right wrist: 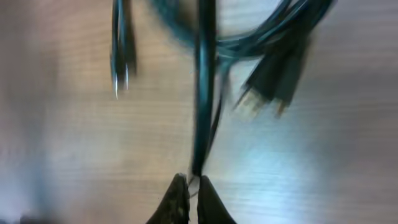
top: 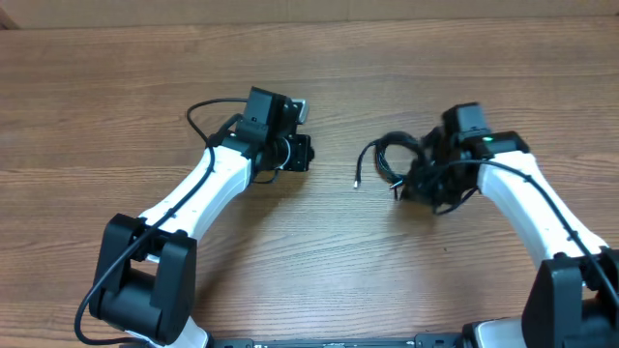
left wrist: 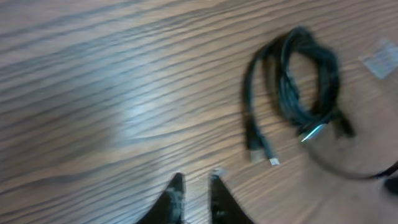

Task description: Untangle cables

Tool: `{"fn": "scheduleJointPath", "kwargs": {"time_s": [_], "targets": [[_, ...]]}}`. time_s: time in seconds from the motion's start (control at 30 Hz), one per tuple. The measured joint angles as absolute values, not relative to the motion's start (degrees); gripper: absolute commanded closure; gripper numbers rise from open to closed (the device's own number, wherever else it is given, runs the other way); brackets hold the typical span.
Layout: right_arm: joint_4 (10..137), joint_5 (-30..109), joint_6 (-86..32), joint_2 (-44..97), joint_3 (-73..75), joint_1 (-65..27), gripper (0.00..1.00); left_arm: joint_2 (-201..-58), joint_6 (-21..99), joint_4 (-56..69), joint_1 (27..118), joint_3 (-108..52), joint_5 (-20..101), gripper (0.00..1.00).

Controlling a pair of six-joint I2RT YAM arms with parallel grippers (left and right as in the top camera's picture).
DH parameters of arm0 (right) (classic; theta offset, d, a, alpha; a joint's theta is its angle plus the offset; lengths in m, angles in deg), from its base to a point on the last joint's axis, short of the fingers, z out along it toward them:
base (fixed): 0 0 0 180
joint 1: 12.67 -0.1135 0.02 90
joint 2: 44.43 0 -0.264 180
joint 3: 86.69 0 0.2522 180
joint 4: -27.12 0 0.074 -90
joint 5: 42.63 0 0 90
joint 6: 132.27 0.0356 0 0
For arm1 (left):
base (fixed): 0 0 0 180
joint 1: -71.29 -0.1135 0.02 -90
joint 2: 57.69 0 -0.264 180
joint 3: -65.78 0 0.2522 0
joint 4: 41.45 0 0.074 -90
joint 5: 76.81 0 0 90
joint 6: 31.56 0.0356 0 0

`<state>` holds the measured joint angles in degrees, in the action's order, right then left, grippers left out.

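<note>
The cables (top: 392, 159) are a bunch of thin black cords looped on the wooden table, right of centre, with one loose end (top: 357, 180) trailing left. In the left wrist view the loops (left wrist: 305, 81) lie ahead to the right, with a plug (left wrist: 258, 149) nearest. My left gripper (left wrist: 196, 183) is empty, its fingers a narrow gap apart over bare wood, well left of the bunch (top: 298, 152). My right gripper (right wrist: 193, 182) is shut on one black cable strand (right wrist: 204, 93) at the bunch's right side (top: 418, 186). Plugs (right wrist: 249, 102) lie just beyond.
The wooden table (top: 319, 251) fills all views. The thick black robot cable (top: 198, 114) arcs beside the left arm. A pale blurred patch (left wrist: 379, 59) shows at the far right of the left wrist view.
</note>
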<state>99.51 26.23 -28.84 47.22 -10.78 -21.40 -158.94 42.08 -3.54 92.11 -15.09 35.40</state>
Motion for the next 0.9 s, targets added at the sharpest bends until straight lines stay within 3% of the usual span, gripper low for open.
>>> {"fn": "scheduleJointPath", "kwargs": {"time_s": [0.1, 0.13, 0.37, 0.57, 0.77, 0.9], "targets": [[102.2, 25.5, -28.7, 47.2, -10.8, -24.2, 0.42, -158.9, 40.6, -4.7, 92.3, -15.1, 36.7, 0.61], [102.2, 25.6, -28.9, 47.2, -10.8, -24.8, 0.4, -158.9, 40.0, -5.2, 92.3, -15.1, 36.9, 0.58], [100.4, 31.5, -28.8, 47.2, -9.6, -22.4, 0.35, -158.9, 38.6, -7.1, 93.6, -15.1, 37.6, 0.48], [101.2, 35.7, -28.8, 47.2, 0.1, -14.0, 0.34, -158.9, 37.9, -13.2, 98.3, -15.1, 35.9, 0.27], [102.9, 36.8, -28.8, 47.2, 4.0, -8.9, 0.32, -158.9, 37.2, -20.7, 102.3, -15.1, 31.8, 0.21], [106.5, 37.3, -28.8, 47.2, 7.5, -5.9, 0.25, -158.9, 36.1, -19.5, 104.9, -15.8, 28.3, 0.16]]}}
